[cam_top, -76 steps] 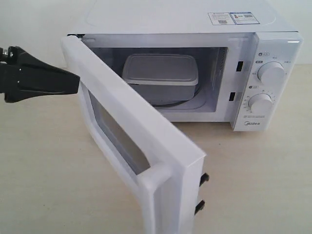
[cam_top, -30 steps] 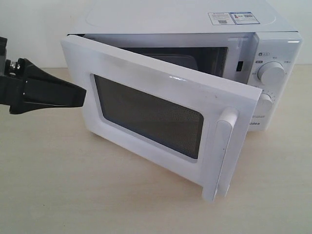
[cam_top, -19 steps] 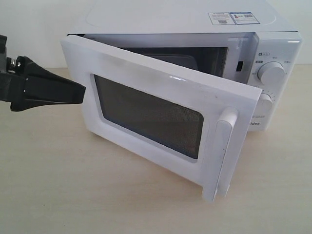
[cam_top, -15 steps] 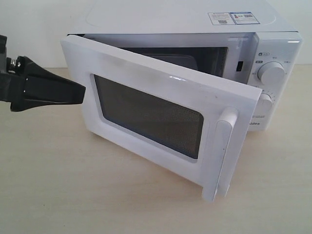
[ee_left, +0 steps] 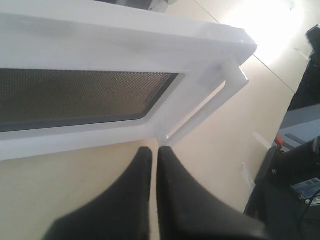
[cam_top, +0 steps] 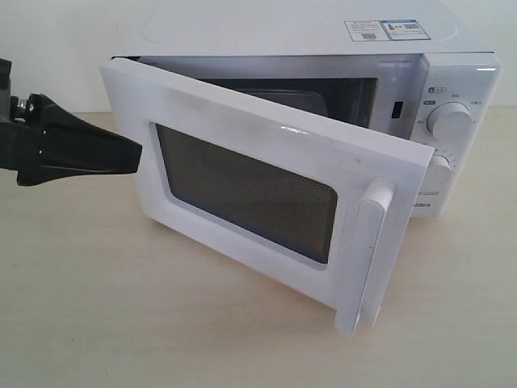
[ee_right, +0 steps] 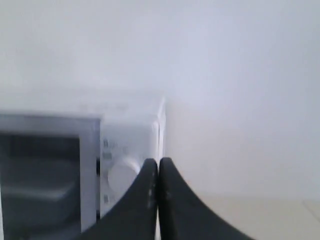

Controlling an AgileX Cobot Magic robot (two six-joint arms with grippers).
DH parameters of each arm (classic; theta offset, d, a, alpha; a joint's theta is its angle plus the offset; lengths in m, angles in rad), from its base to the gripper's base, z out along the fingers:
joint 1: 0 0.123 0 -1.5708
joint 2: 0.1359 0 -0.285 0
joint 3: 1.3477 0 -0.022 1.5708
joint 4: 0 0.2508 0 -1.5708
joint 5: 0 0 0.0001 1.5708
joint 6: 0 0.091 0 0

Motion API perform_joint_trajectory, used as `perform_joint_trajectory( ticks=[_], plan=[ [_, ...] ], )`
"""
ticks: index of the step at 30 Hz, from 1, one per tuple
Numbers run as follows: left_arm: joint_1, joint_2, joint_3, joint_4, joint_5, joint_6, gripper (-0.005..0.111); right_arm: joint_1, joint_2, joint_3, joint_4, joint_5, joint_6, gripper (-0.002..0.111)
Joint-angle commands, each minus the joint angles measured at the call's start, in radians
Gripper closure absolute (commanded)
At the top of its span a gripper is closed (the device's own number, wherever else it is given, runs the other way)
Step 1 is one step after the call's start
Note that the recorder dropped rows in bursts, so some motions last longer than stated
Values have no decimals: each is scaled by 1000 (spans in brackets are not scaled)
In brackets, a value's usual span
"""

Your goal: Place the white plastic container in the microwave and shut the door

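White plastic container hidden behind half-shut door (cam_top: 242, 190) (microwave (cam_top: 283, 28) interior dark).

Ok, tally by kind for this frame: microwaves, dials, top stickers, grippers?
Microwave: 1
Dials: 2 (upper dial, lower dial)
Top stickers: 2 (plain sticker, blue-topped sticker)
Grippers: 2 (left gripper, right gripper)
Total: 7

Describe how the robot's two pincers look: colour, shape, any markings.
The matte black left pincer and the matching black right pincer look alike: each has two broad fingers whose outer edges curve inward to narrow, rounded tips. In the exterior view the left one reads as a tapering wedge. No markings or cables show.
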Motion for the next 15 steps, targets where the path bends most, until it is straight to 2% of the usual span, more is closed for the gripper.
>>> perform_joint_trajectory(
  ticks=[1,2,4,8,12,15],
  plan=[
    [-3,2,4,-17,-8,3,102,2,-5,0,21,-399,183,108],
    [-3,2,4,-22,-8,3,102,2,-5,0,21,-442,195,108],
    [-3,2,4,-24,-8,3,102,2,-5,-72,9,-358,187,108],
    [-3,2,4,-38,-6,3,102,2,-1,-336,-77,71,172,108],
    [-3,2,4,-38,-27,3,102,2,113,-598,-84,411,154,108],
    [-3,2,4,-54,-29,3,102,2,222,-744,-84,731,157,108]
  ],
)
